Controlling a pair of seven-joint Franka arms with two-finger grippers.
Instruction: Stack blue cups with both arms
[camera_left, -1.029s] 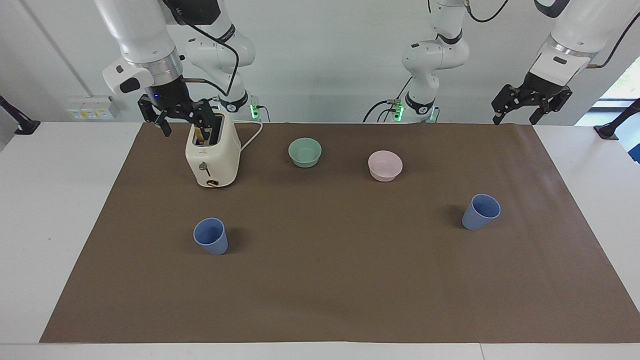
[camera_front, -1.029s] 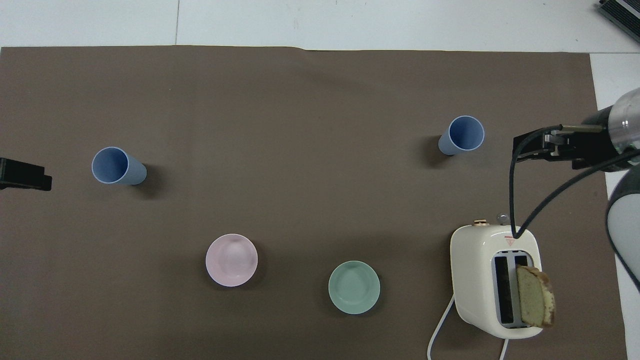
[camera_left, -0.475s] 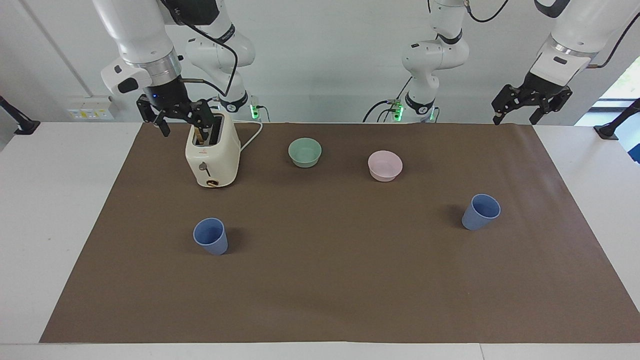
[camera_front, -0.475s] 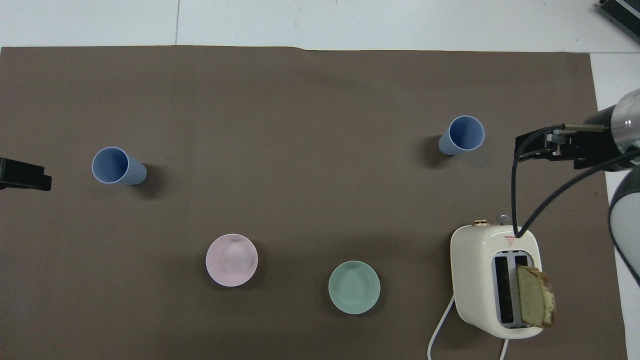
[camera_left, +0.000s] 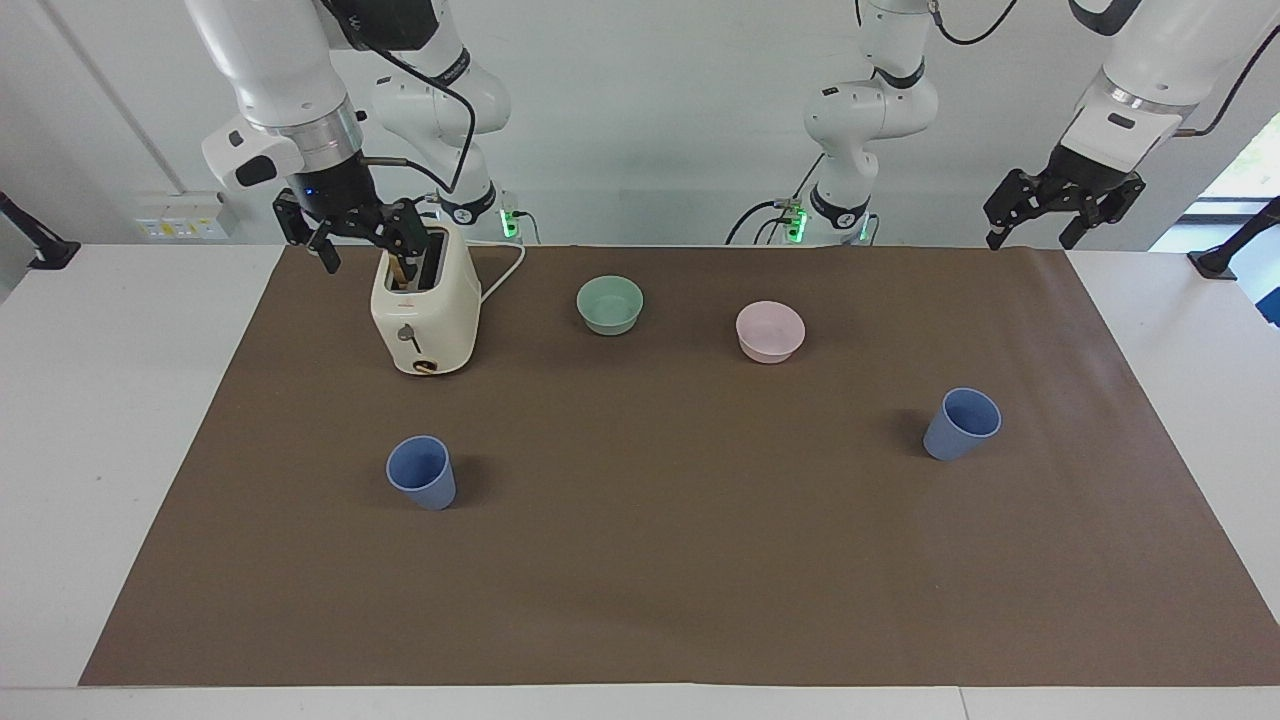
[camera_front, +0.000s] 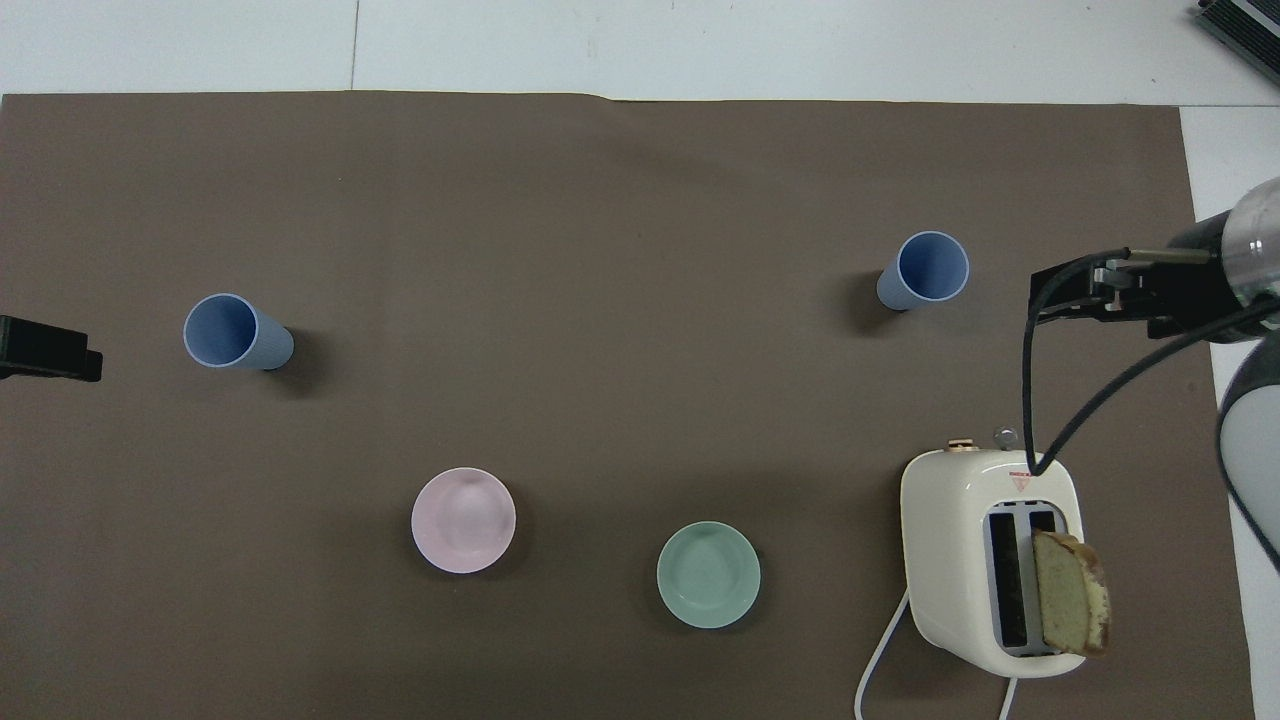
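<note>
White walls are standing at the robots' end of the room, and a white table (camera_left: 120, 420) is carrying a brown mat (camera_left: 660, 560).

At the right arm's end, the right gripper (camera_left: 350, 235) is hanging high in the air, above and to the side of a cream toaster (camera_left: 425, 320), its fingers apart and holding nothing. A slice of bread (camera_front: 1070, 605) is sticking out of one slot.

One blue cup (camera_left: 421, 472) is standing upright, farther from the robots than the toaster.

A mint-green bowl (camera_left: 610, 304) and a pink bowl (camera_left: 770, 331) are sitting near the robots, well apart from each other.

The other blue cup (camera_left: 961, 424) is standing toward the left arm's end, farther from the robots than the pink bowl.

The left gripper (camera_left: 1060, 205) is waiting high by the middle of the mat's side edge, fingers apart, empty.
</note>
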